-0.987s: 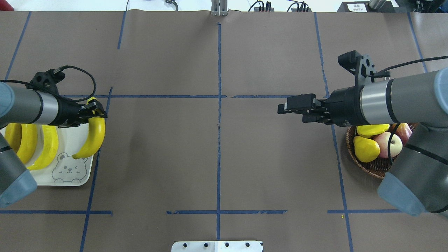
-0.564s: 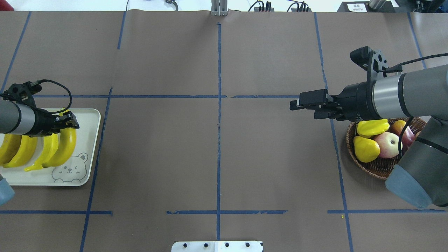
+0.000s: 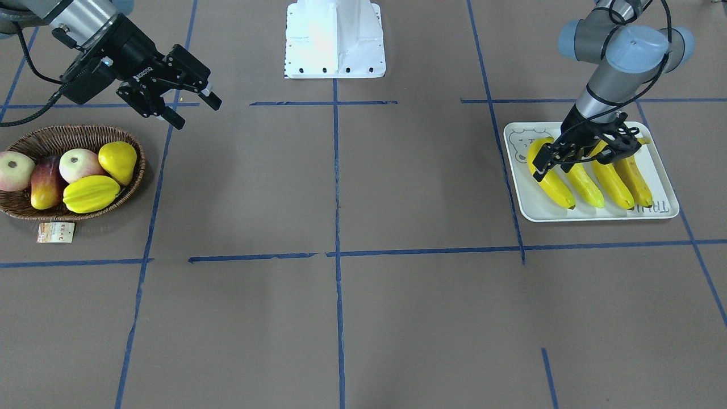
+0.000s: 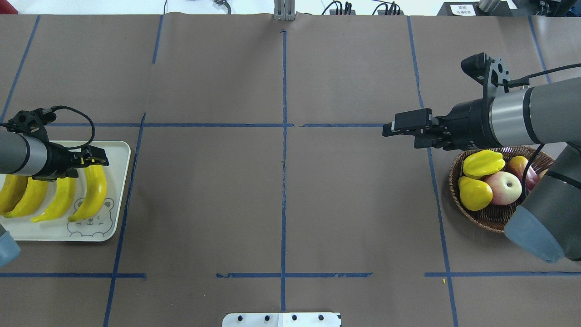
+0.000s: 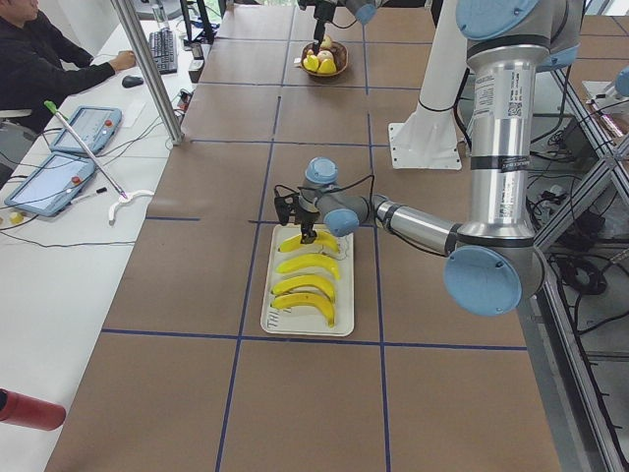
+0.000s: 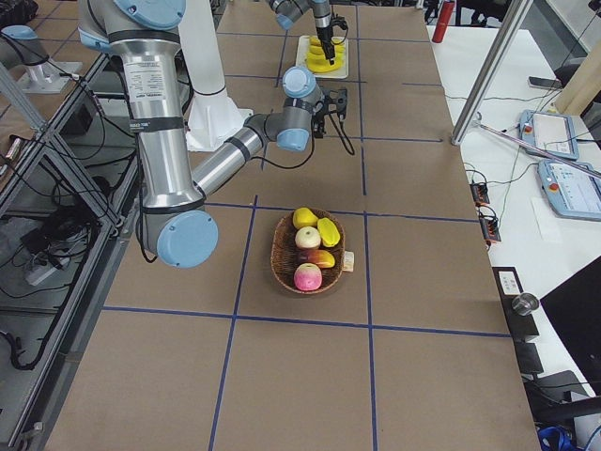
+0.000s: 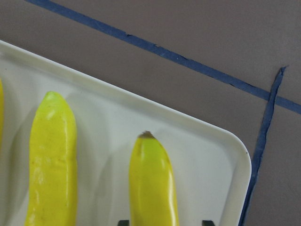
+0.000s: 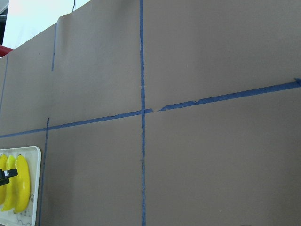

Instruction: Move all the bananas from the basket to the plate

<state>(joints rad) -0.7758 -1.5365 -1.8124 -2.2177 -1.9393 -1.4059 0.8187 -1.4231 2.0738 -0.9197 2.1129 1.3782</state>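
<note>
Four yellow bananas lie side by side on the pale plate (image 4: 115, 154), also in the front view (image 3: 596, 215). The banana nearest the bear drawing (image 4: 93, 193) (image 3: 552, 182) (image 7: 153, 183) rests on the plate. My left gripper (image 4: 97, 160) (image 3: 559, 158) is low over its far end, with the jaws open on either side of it and a small gap showing in the left wrist view. My right gripper (image 4: 391, 128) (image 3: 196, 111) is open and empty, in the air beside the wicker basket (image 4: 485, 218) (image 3: 74, 133). I see no banana in the basket.
The basket holds a star fruit (image 4: 483, 163), a yellow pear (image 4: 474, 193), an apple (image 4: 504, 187) and other reddish fruit. Its paper tag (image 3: 55, 232) lies on the table. The white robot base (image 3: 335, 40) stands at the table's middle edge. Blue tape lines cross the brown table cover.
My left gripper brought the fourth banana over the plate, set it down by the bear drawing and opened. My right gripper drew back to the right, toward the basket.
</note>
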